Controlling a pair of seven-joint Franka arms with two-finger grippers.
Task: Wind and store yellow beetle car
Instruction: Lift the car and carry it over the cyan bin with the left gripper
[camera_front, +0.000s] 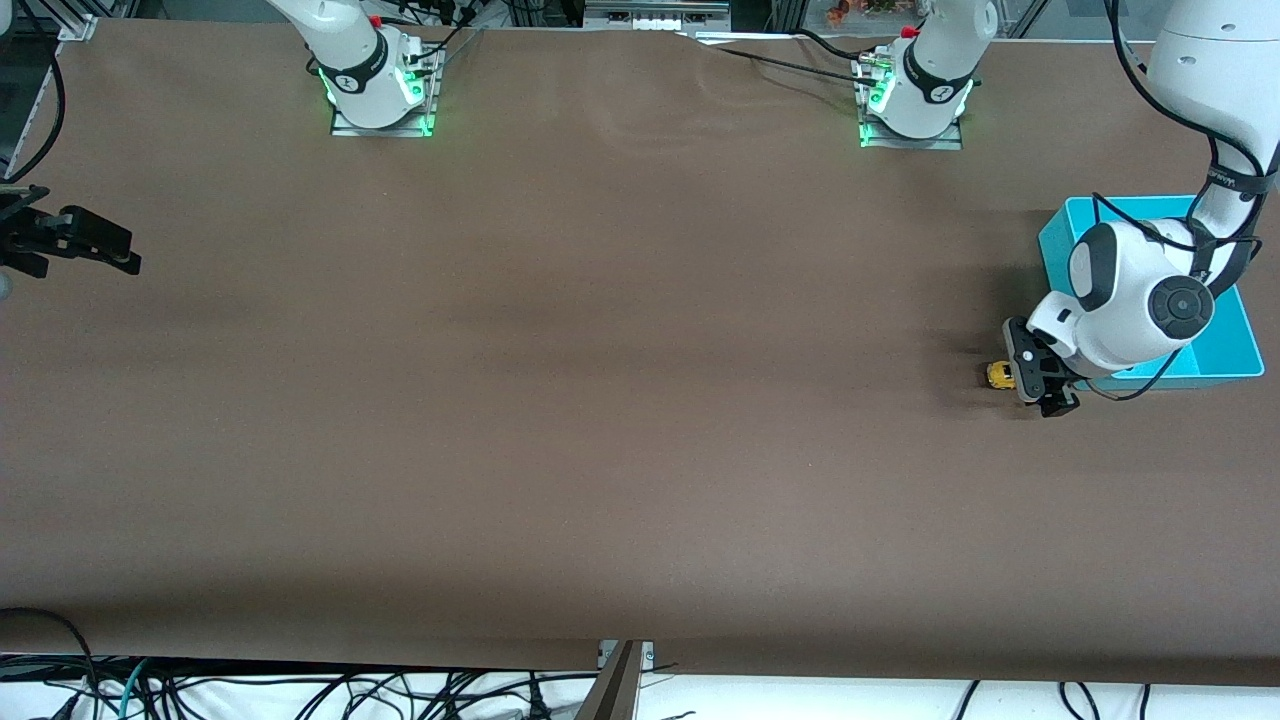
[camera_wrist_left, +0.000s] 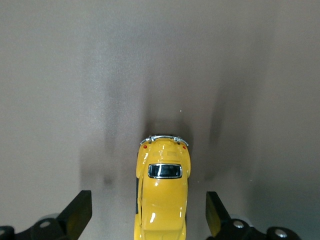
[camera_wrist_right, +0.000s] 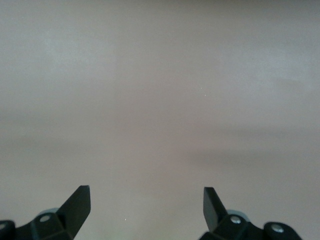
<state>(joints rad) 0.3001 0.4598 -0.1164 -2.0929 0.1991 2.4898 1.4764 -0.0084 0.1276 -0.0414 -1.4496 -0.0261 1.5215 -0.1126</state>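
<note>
Front view shows a big brown table (camera_front: 600, 400) with two robot arms standing at its top edge. The left gripper (camera_front: 1040, 385) is down low at the left arm's end of the table, right over the yellow beetle car (camera_front: 999, 375). The little car sits on the table and peeks out from under the gripper, on the side toward the right arm. A blue bin (camera_front: 1225, 345) sits on the table just beside the gripper, and the arm's white wrist hangs over part of the bin.

In the left wrist view, the car (camera_wrist_left: 161, 195) is right in the middle, between the two black fingers (camera_wrist_left: 76, 214). The fingers are spread wide apart. There is a gap on each side of the car, so the fingers do not touch it. The gripper holds nothing. The car has a shiny yellow roof, one dark window on top, and a silver bumper with tiny red lights at the end that points away from the gripper. It stands on its wheels on the brown table.

The right gripper (camera_front: 100, 245) waits at the right arm's end of the table, at the edge of the front view. In the right wrist view its two black fingers (camera_wrist_right: 77, 205) are spread wide too, with only bare table under them. It holds nothing.
</note>
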